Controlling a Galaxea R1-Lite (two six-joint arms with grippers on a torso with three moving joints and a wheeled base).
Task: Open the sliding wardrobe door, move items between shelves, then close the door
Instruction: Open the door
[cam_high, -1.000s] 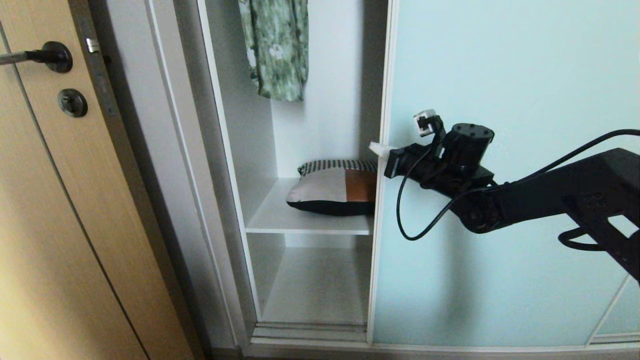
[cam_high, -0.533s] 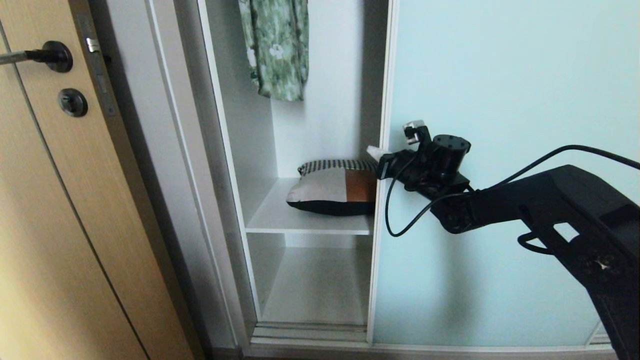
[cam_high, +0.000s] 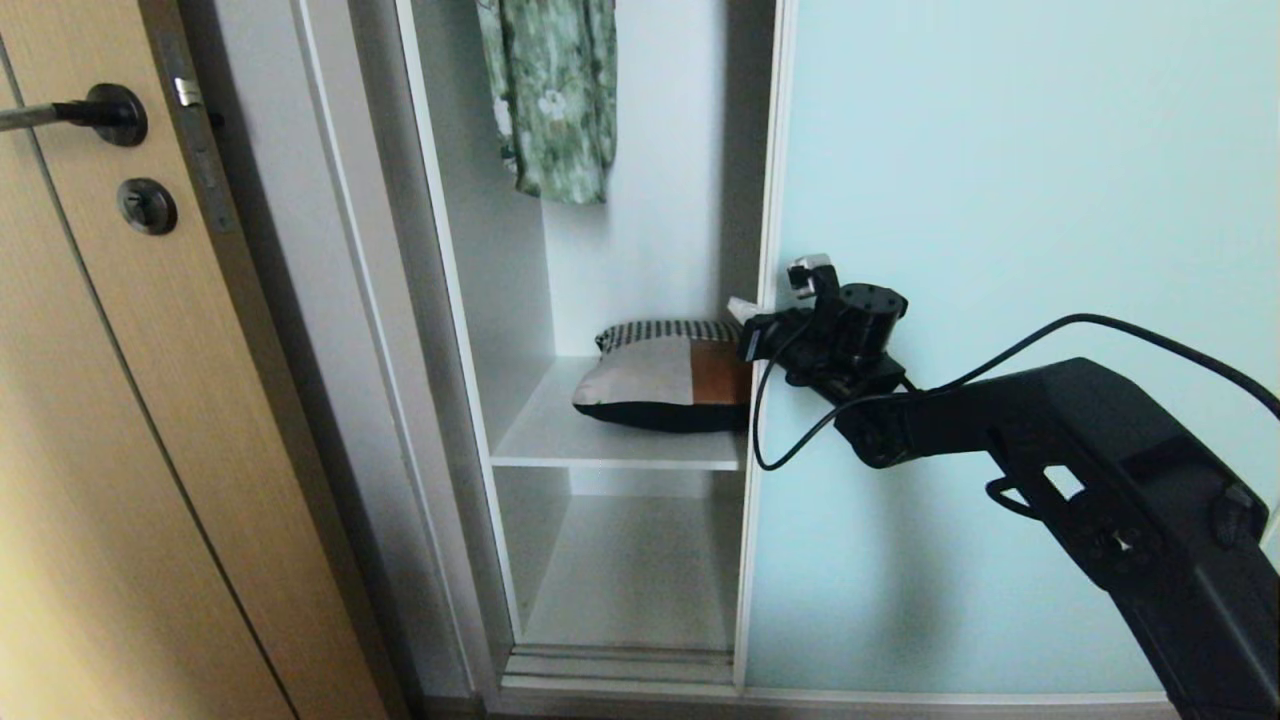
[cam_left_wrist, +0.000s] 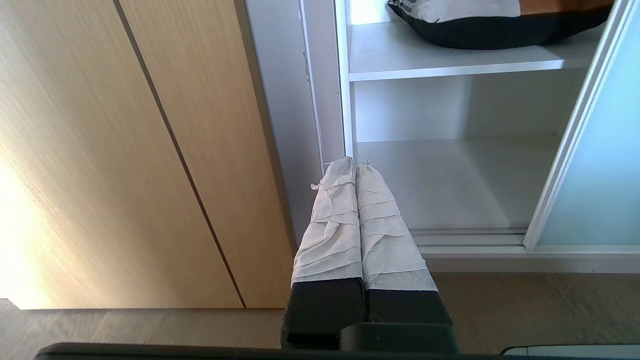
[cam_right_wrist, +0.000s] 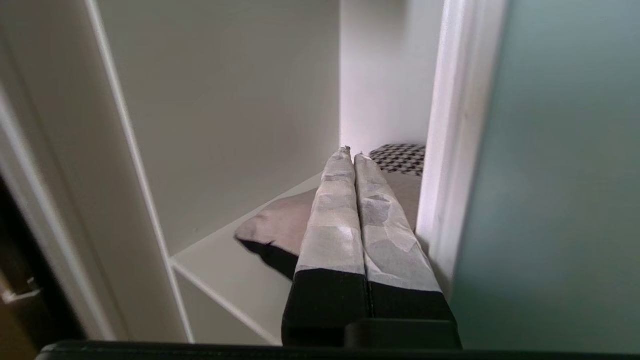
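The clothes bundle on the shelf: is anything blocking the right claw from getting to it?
Mostly no. The right claw, shut, sits at the sliding wardrobe door's frame edge, pointing into the open gap. The clothes bundle lies just below it, its right end hidden behind that door.

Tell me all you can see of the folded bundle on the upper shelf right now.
The bundle is soft and pillow-like: black underside, pale grey and rust-orange panels in front, a black-and-white checked piece on top. It lies flat on the upper white shelf, its right end hidden behind the sliding door's frame. The shut right pincer hovers beside it, contact unclear.
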